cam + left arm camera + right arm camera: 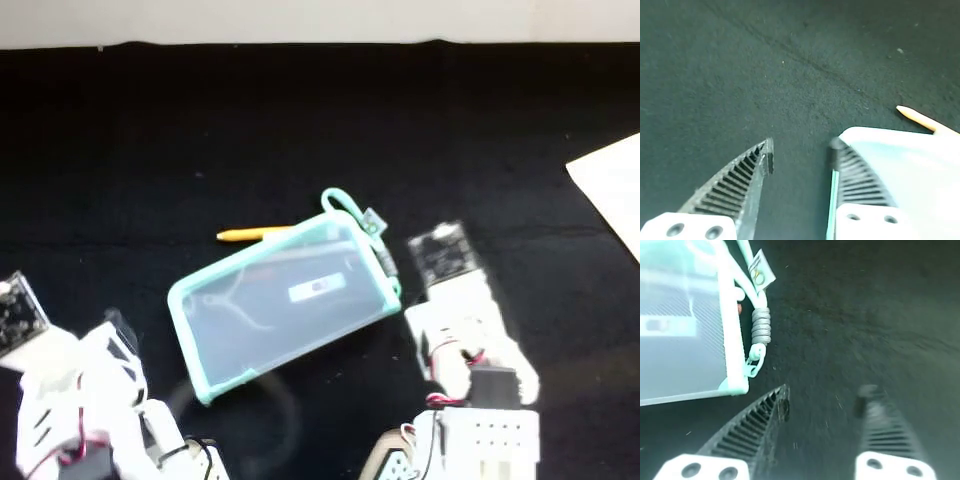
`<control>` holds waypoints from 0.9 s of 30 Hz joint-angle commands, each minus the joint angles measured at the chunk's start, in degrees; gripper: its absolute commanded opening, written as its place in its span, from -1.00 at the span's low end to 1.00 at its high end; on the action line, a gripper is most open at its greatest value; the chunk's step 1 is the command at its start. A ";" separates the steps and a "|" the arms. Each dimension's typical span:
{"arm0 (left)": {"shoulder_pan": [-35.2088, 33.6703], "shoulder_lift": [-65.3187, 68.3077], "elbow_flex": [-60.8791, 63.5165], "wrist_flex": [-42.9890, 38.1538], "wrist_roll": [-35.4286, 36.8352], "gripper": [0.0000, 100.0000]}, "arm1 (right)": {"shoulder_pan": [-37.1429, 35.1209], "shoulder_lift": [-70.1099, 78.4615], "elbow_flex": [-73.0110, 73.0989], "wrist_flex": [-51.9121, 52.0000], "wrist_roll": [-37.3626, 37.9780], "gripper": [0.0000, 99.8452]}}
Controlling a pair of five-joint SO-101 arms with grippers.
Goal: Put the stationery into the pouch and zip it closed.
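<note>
while left fingers point(740, 190) and right fingers point(757, 427) gape empty, the pouch point(285, 300) seemingly holds something pale, pencil point(250, 234) outside.

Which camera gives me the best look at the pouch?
The high view: the whole pouch lies flat on the black table, every corner visible. The left wrist view catches just one corner; the right wrist view shows one end with its grey cord and tag.

Pouch point(285, 305) mid-surface point(150, 150); pen point(250, 234) just beyond at 11 o'clock; left tool point(800, 152) at 9, right tool point(822, 402) at 3.
</note>
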 commanded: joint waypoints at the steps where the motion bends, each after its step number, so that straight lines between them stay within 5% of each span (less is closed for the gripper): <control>1: -0.66 3.82 -10.33 6.15 -5.80 -0.51 | -0.04 0.13 -17.54 16.84 -1.49 -0.29; 8: -0.22 27.38 -27.56 8.88 -7.74 -0.52 | -1.98 14.64 -41.63 34.68 -2.46 -0.29; 19: -0.22 54.20 -35.30 8.97 -7.56 -0.52 | -15.08 67.12 -65.71 33.45 -8.44 -0.28; 27: 1.01 59.82 -26.77 8.44 -7.82 -0.52 | -17.98 95.78 -88.92 22.20 -8.35 -0.28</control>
